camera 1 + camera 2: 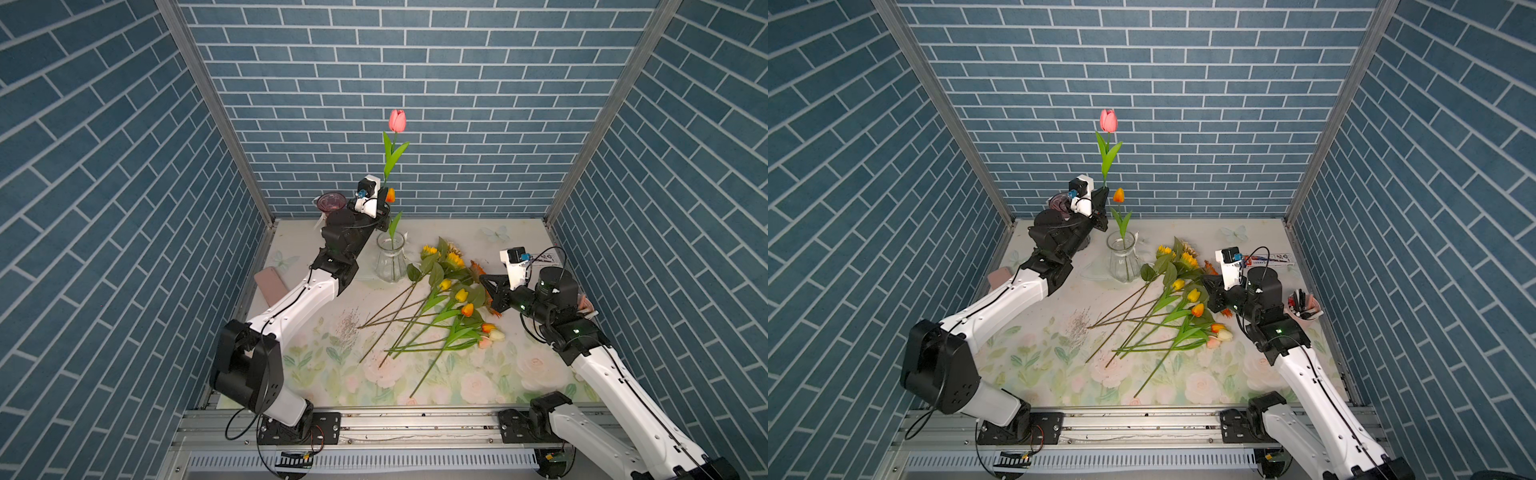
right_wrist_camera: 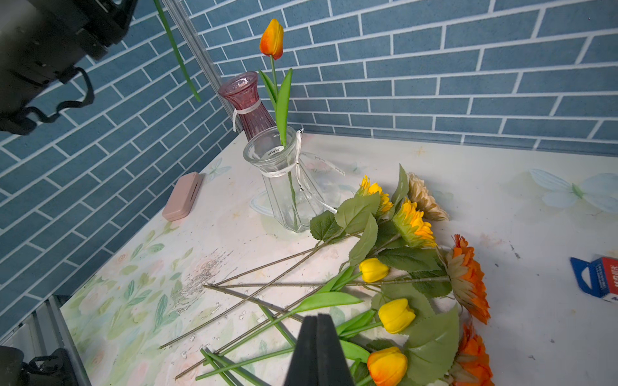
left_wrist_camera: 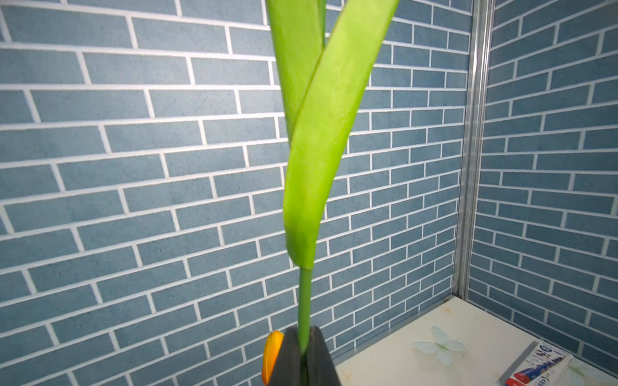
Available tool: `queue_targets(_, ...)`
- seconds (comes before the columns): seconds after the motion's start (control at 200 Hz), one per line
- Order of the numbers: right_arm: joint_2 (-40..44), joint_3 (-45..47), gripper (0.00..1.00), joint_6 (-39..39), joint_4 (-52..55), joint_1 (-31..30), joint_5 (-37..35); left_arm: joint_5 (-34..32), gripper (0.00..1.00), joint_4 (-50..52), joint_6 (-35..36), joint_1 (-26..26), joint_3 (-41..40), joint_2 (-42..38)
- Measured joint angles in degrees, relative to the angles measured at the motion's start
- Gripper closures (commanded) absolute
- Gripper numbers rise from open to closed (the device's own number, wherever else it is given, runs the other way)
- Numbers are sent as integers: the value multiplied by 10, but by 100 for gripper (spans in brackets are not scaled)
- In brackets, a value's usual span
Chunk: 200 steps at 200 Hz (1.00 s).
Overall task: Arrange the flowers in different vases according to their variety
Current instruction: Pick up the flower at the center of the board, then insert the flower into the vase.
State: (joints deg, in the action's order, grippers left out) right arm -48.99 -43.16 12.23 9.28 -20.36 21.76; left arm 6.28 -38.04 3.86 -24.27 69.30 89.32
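Top views, left gripper [image 1: 385, 195]: I am pinching the green stem of the pink tulip [image 1: 397, 120] and holding it upright above the back of the table, bud topmost.
Top views, clear vase [image 1: 390, 262]: it is standing just below and beside my left gripper, carrying one orange tulip [image 1: 1119, 194].
Top views, purple vase [image 1: 331, 202]: it is standing at the back, partly hiding behind my left arm.
Top views, loose flowers [image 1: 449, 299]: sunflowers and tulips are lying in a crossed heap on the floral mat [image 1: 316, 374], heads pointing toward my right gripper [image 1: 484, 279].
Left wrist, fingers [image 3: 289, 357]: they are squeezing the pink tulip's stem between them; its leaves are rising out of the frame, and the orange tulip's bud is peeking out beside one finger.
Right wrist, right gripper [image 2: 317, 319]: my fingers are pressing flat against each other with nothing between them, hovering over the stems of the heap.
Right wrist, vases: the orange tulip is standing in the clear vase, with the purple vase [image 2: 247, 103] right behind it.
Right wrist, held stem: its lower end is hanging free in the air under my left arm, apart from the purple vase.
Right wrist, pink case [image 2: 182, 197]: it is lying on the mat near the side wall.
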Motion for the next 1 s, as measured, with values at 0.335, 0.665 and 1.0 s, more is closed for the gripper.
queue_targets(0.335,-17,0,100,-1,0,0,-7,58,100,-198,-96,29,-77,92)
queue_targets(0.665,-24,0,100,-7,0,0,6,69,100,-279,-134,30,-102,132)
queue_targets(1.0,-26,0,100,-7,1,0,10,75,90,-271,-141,31,-102,177)
